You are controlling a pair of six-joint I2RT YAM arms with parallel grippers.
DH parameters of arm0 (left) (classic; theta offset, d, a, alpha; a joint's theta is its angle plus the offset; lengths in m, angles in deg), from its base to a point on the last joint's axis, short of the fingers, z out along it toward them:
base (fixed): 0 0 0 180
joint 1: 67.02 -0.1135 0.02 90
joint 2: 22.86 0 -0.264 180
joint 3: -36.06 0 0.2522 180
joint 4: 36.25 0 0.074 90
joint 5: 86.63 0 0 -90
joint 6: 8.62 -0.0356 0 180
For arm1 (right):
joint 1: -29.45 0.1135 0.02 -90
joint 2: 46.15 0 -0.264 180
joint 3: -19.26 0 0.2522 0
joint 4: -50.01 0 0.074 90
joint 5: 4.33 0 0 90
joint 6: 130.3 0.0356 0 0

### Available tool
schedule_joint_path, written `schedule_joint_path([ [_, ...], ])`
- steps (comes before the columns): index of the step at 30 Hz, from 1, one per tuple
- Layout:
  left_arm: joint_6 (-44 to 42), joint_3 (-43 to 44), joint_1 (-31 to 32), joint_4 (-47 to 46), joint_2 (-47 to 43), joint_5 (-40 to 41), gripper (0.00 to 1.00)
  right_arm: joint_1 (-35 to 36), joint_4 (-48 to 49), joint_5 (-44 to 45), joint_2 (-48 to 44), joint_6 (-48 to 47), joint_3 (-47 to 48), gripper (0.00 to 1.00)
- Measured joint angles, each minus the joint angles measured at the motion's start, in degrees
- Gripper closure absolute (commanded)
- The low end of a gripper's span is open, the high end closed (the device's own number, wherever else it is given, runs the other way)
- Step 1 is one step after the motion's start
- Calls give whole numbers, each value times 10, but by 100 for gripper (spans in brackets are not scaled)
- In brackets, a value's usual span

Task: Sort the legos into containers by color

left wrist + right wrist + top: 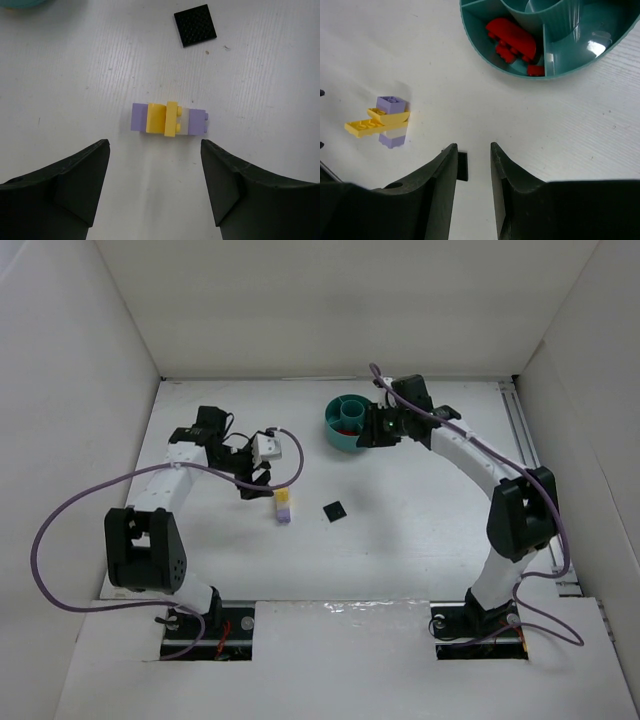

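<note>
Overall, in the top view the teal dish [343, 426] stands upper middle, and the right claw [366, 430] is at its right rim. The joined stack of yellow and pale purple legos [284, 507] lies mid-frame on the counter [420, 540]. The black tile [333, 510] is near its right side, not touching. The left claw [256, 480] hovers just up-left of the stack.

Left wrist view: the jaws are spread wide and empty, with the stack centred ahead of them and the tile at upper right. The stack is judged light, rigid and slick. The bricks look clipped together, so they probably need separating before sorting. The best hold is judged to be across the purple end faces, clear of the overhanging yellow plate.

Right wrist view: the jaws are narrowly parted with nothing between them. Red bricks [512, 40] lie in one wedge of the dish at upper right. The stack is at middle left with bare counter around it. The dish wall is the only edge to clear.
</note>
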Motion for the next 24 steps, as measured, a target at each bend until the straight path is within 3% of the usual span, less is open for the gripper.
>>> schedule_joint_path([
  [13,-43,21,48,42,40,-7,45,-7,0,-3,-30,15,-19,62],
  [24,-13,18,91,15,40,33,49,-7,0,-3,-30,19,-23,62],
])
